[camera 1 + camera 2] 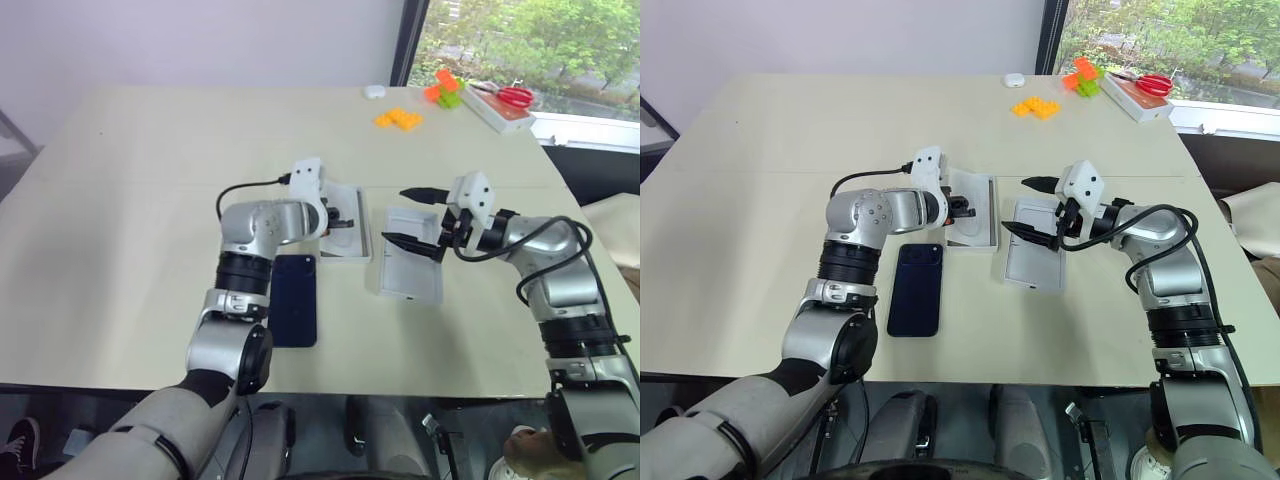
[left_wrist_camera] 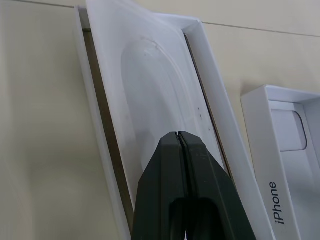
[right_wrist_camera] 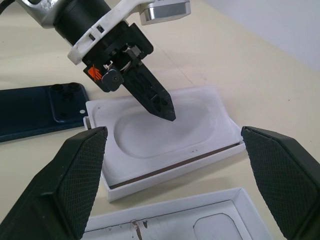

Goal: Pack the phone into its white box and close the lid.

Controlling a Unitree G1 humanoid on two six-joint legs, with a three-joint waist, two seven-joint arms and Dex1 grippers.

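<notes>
Lying nearest the lens in the head view, the phone (image 1: 295, 298), a glossy navy slab, is resting flat at lower centre on the matte beige table (image 1: 130, 170), just left of the white box (image 1: 345, 240). The left gripper (image 1: 345, 216) is hovering over that box with fingers pressed together, holding nothing. The lid (image 1: 410, 268) is lying inside-up right of centre; the right gripper (image 1: 418, 217) is standing spread wide above it.

Through the left wrist, the white insert (image 2: 160, 95), smooth with a rounded oblong recess, is sitting tilted in the box.

Through the right wrist, the insert (image 3: 165, 132) is occupying the tray, so it likely needs pressing flat before the phone is lowered squarely.
</notes>
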